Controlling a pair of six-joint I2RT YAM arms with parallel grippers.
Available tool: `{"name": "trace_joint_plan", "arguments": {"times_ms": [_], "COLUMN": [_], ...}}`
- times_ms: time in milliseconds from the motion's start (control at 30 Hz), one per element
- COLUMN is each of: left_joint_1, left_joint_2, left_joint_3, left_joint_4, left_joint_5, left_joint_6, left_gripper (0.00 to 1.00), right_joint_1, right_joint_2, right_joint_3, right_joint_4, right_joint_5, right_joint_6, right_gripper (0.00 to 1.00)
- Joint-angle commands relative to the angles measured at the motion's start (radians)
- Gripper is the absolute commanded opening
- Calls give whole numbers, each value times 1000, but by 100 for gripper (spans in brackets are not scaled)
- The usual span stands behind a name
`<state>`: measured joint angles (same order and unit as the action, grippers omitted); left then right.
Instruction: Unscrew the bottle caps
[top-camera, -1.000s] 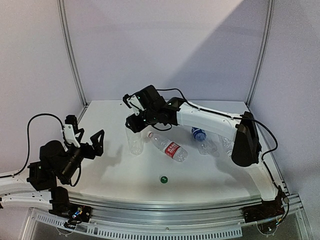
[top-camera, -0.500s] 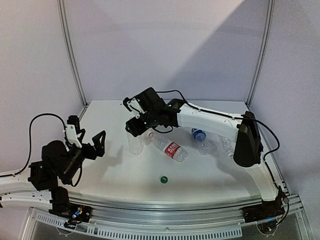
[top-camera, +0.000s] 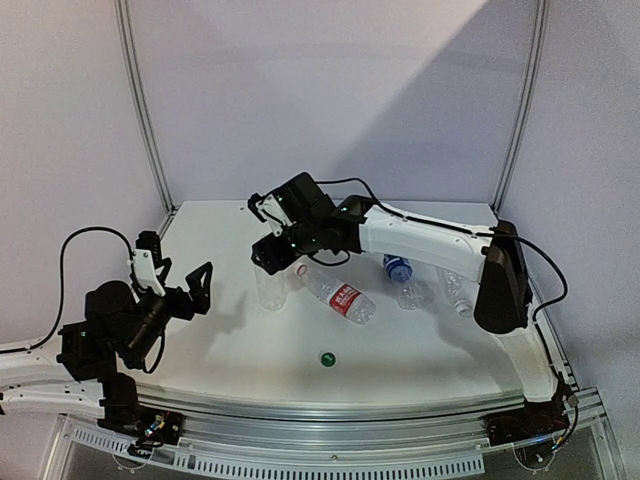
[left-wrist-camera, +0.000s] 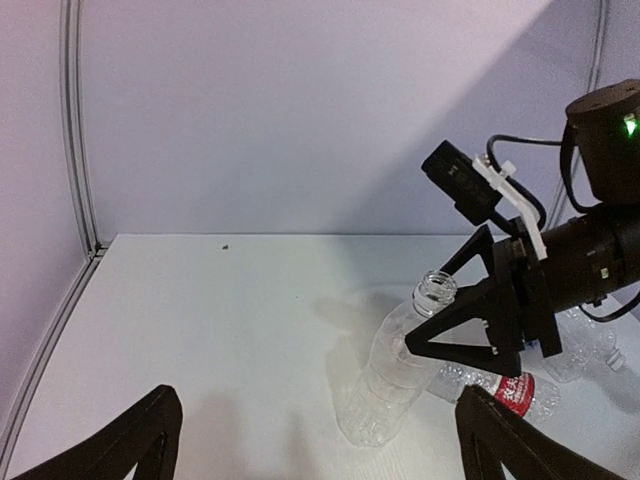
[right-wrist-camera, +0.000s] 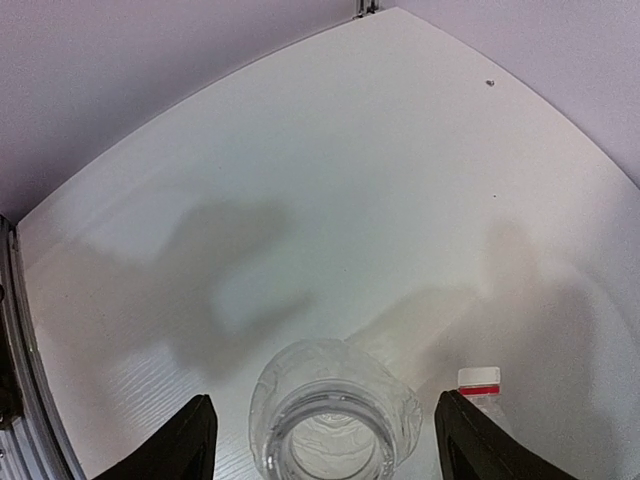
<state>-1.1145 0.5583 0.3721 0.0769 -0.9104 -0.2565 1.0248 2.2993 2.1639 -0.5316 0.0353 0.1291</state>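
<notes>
An unlabelled clear bottle (top-camera: 270, 288) stands upright left of centre, its mouth (right-wrist-camera: 335, 440) open and capless. My right gripper (top-camera: 275, 262) hovers over its neck, open, with its fingers (left-wrist-camera: 470, 335) on either side and gaps between them and the bottle. A red-labelled bottle (top-camera: 342, 296) lies beside it with a white cap (right-wrist-camera: 478, 380) on. A bottle with a blue label (top-camera: 398, 268) lies further right. A loose green cap (top-camera: 326, 358) rests near the front. My left gripper (top-camera: 185, 285) is open and empty at the left, facing the upright bottle (left-wrist-camera: 395, 375).
Another clear bottle (top-camera: 455, 290) lies at the right, partly behind my right arm (top-camera: 495, 285). White walls with metal posts (top-camera: 145, 120) enclose the table's back and sides. The metal rail (top-camera: 330, 410) runs along the front edge.
My right gripper's jaws have spread apart around the upright bottle's neck and let go of it. The bottle stays standing. My left gripper has hardly moved.
</notes>
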Motion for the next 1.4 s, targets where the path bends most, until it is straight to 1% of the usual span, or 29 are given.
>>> {"name": "trace_joint_plan", "arguments": {"times_ms": [0, 67, 133, 233, 467, 567, 667, 767, 933, 1100, 1200, 1367], "left_joint_1": [-11, -11, -11, -11, -11, -11, -11, -11, -11, -11, -11, -11], "left_joint_2": [6, 8, 9, 13, 15, 15, 13, 9, 11, 8, 5, 2], "left_joint_3": [-9, -9, -7, -6, -1, 0, 0, 0, 0, 1, 2, 3], "left_joint_4": [11, 9, 7, 6, -4, -6, -8, -9, -9, -11, -12, -13], "left_joint_5": [-9, -11, -14, -15, -18, -18, -16, -15, -10, -5, -4, 1], "left_joint_6": [6, 5, 4, 3, -3, -4, -6, -6, -6, -6, -6, -6], "left_gripper": [98, 98, 98, 98, 98, 98, 98, 98, 98, 99, 98, 98], "right_joint_1": [17, 20, 19, 20, 20, 17, 3, -38, -114, -126, -126, -133], "right_joint_2": [-63, -70, -83, -114, -252, -265, -246, -218, -152, -80, -27, 0], "right_joint_3": [-8, -8, -8, -22, -255, -286, -294, -292, -307, -272, -247, -261], "right_joint_4": [-25, -48, -106, -189, -269, -331, -368, -392, -382, -403, -431, -442], "right_joint_5": [0, -10, -6, 0, -21, 45, 92, 133, 53, 60, 89, 52], "right_joint_6": [1, 4, 9, 1, -17, -35, -39, -38, -47, -70, -73, -70], "right_gripper": [76, 77, 80, 81, 83, 83, 84, 84, 84, 84, 84, 83]}}
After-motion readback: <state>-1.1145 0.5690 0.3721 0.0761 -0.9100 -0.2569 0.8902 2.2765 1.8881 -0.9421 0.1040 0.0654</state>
